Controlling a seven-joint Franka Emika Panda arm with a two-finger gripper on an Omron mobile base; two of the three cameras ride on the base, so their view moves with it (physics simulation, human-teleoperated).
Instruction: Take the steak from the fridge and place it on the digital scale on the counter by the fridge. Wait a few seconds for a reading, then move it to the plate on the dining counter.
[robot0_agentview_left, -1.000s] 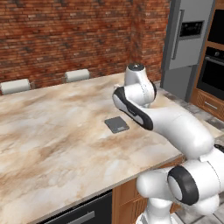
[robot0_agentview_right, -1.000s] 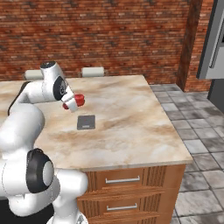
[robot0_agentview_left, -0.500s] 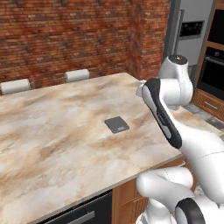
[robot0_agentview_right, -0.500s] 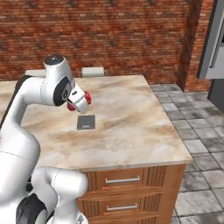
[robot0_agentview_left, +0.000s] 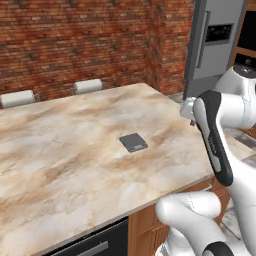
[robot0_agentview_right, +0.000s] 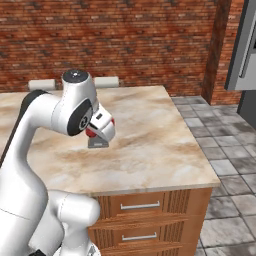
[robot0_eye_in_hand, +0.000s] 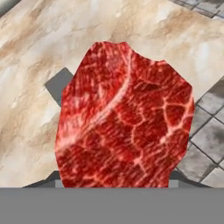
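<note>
Jaws clamped on the steak (robot0_eye_in_hand: 124, 118), gripper (robot0_agentview_right: 100, 131) held above the counter (robot0_agentview_left: 65, 150), near the digital scale (robot0_agentview_left: 133, 142).

— What are the surfaces like?
— The counter (robot0_agentview_left: 75, 150) is polished marble, beige with white and brown veining, smooth with a soft sheen. Its drawers (robot0_agentview_right: 145, 206) are brown wood with silvery metal bar handles.
— And the small pad?
— The digital scale (robot0_agentview_left: 133, 142) looks matt dark grey (plastic or metal, I cannot tell).
— The meat?
— The steak (robot0_eye_in_hand: 124, 118) is raw red flesh, marbled with pale fat lines, moist-looking.
— Beyond that?
— The fridge (robot0_agentview_left: 212, 45) is brushed grey steel; the wall (robot0_agentview_left: 75, 40) rough red brick; the floor (robot0_agentview_right: 220, 145) grey stone tile.
</note>
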